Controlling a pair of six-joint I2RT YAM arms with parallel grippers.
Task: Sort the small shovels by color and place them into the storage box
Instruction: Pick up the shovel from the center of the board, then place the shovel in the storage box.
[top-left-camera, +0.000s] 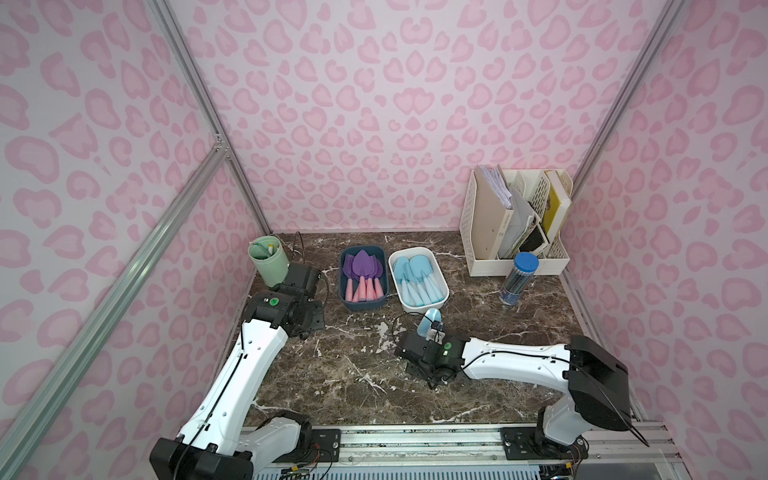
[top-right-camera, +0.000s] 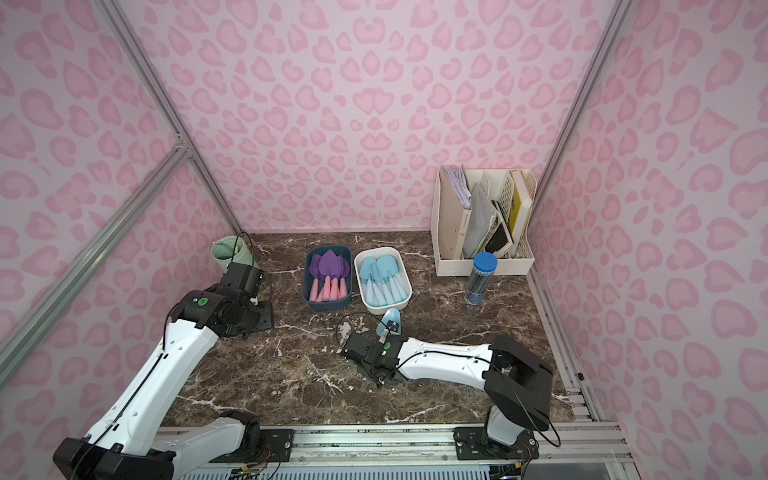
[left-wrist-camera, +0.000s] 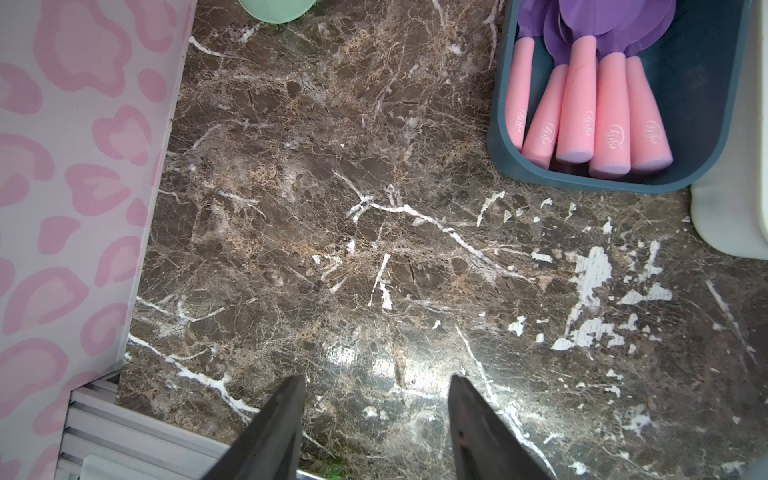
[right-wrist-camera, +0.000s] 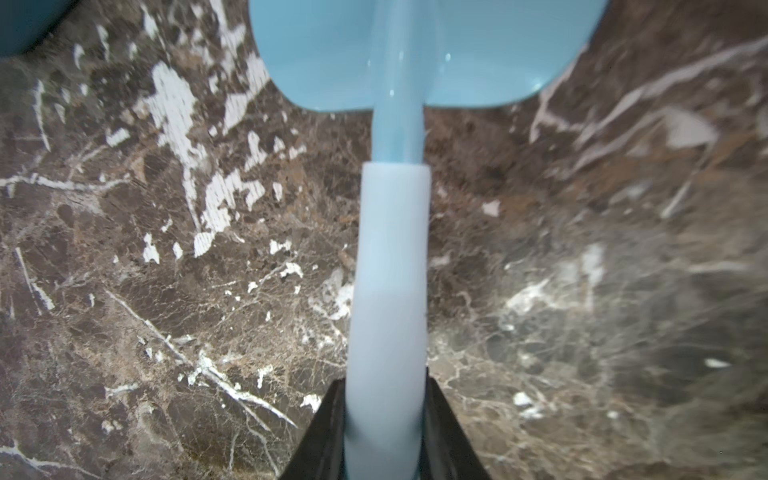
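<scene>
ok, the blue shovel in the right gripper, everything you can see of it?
The light blue shovel looks like smooth, glossy plastic, with a wide rounded blade, a narrow neck and a paler, matte handle. The right gripper is shut on the handle's end, one finger on each side. In both top views it sits just short of the white box holding the other blue shovels, blade toward the box. Only the gripper visibly touches it.

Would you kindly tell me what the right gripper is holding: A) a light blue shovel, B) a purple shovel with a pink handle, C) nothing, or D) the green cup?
A: the right gripper is shut on the handle of a light blue shovel, shown in the right wrist view.
</scene>
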